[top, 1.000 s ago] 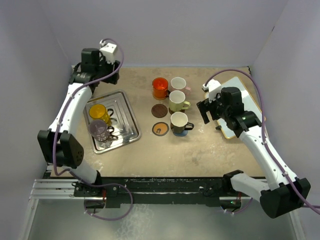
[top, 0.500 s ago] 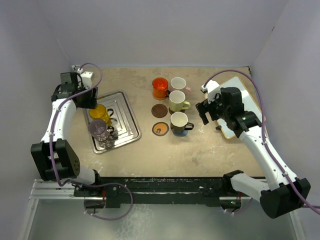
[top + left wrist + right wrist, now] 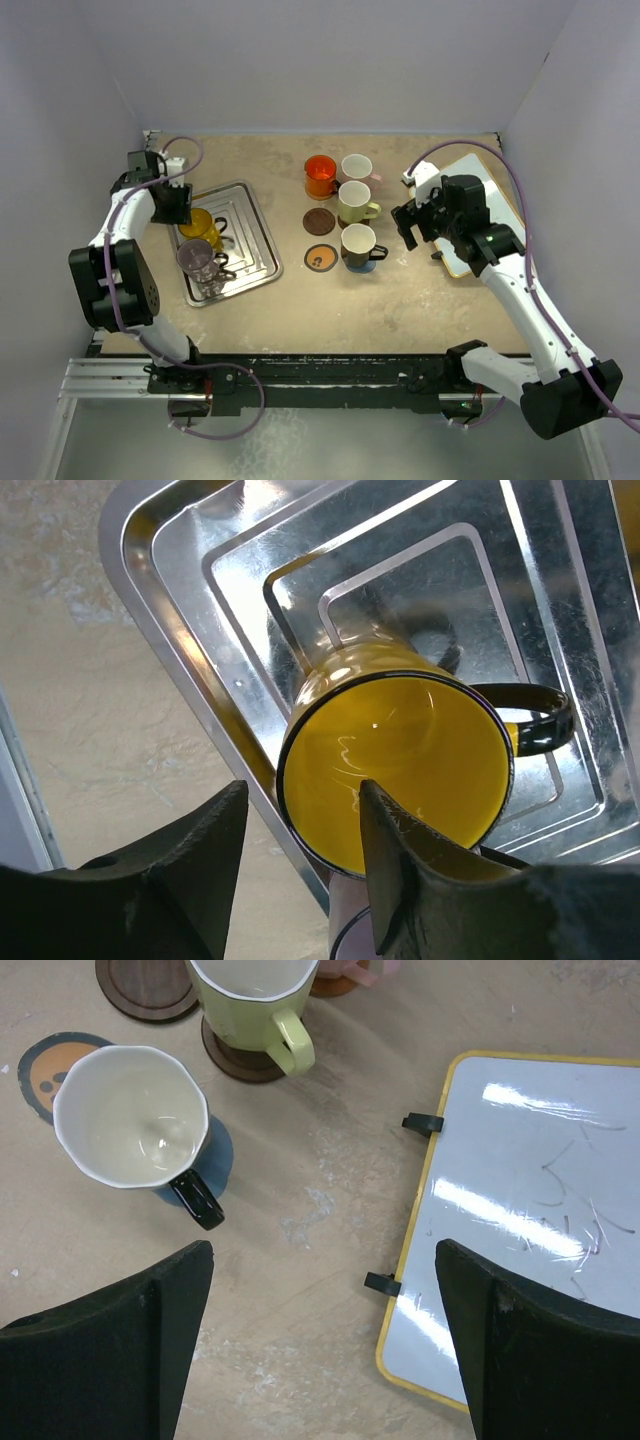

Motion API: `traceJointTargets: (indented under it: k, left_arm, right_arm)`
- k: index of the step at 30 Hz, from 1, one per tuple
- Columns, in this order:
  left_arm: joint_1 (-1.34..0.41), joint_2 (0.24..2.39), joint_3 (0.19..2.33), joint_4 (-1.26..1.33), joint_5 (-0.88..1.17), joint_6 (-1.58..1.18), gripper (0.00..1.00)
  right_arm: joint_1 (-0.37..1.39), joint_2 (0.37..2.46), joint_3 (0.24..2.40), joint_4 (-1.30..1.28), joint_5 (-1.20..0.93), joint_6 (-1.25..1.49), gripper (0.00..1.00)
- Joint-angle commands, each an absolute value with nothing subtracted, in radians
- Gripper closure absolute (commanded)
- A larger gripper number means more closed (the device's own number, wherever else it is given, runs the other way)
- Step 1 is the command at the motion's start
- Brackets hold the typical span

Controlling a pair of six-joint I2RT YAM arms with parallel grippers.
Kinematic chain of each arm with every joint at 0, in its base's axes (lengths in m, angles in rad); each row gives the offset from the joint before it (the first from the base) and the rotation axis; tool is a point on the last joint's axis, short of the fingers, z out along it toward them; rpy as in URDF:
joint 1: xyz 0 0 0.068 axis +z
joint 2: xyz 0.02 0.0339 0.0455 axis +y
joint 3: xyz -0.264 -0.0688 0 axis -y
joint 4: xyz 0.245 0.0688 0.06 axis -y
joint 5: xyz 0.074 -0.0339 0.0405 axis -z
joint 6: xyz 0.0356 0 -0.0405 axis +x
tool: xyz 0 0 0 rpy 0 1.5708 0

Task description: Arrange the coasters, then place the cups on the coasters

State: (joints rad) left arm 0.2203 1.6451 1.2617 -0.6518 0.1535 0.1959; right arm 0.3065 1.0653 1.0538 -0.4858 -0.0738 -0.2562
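A yellow cup (image 3: 395,765) stands on the silver tray (image 3: 180,610), with a clear purplish cup (image 3: 197,260) beside it. My left gripper (image 3: 300,800) is open and straddles the yellow cup's near rim, one finger over its inside and one outside. The red-orange (image 3: 320,175), pink (image 3: 357,167), cream-green (image 3: 255,990) and black cups (image 3: 130,1120) stand on coasters at mid-table. A brown coaster (image 3: 145,985) and an orange, black-rimmed one (image 3: 45,1065) lie bare. My right gripper (image 3: 325,1250) hangs wide open over bare table, right of the black cup.
A yellow-edged whiteboard (image 3: 530,1190) lies at the right, partly under my right arm. The tray (image 3: 255,235) sits at the left, close to the side wall. Walls close in the table on three sides.
My left arm swung from the back wall down over the tray to the yellow cup, and its jaws narrowed. The right arm has not moved.
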Motion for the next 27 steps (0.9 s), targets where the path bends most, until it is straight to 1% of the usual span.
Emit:
traceJointTargets:
  k: [1,5,7,10,22,27]
  left_arm:
    - [0.225,1.672,1.258,-0.599,0.173,0.187,0.56]
    - [0.225,1.702,1.244,-0.587,0.178,0.182,0.63]
    - [0.225,1.718,1.240,-0.578,0.184,0.179,0.70]
    - [0.225,1.739,1.238,-0.564,0.193,0.169,0.76]
    - [0.225,1.774,1.264,-0.551,0.228,0.148,0.94]
    - [0.224,1.773,1.296,-0.557,0.250,0.135,0.97]
  right_arm:
    - [0.302,1.045,1.048,-0.480,-0.085,-0.271,0.06]
    - [0.302,1.049,1.048,-0.480,-0.087,-0.273,0.06]
    - [0.302,1.053,1.047,-0.479,-0.086,-0.273,0.06]
    - [0.302,1.061,1.048,-0.479,-0.080,-0.275,0.06]
    - [0.302,1.074,1.046,-0.479,-0.084,-0.278,0.06]
    - [0.302,1.077,1.046,-0.480,-0.082,-0.279,0.06]
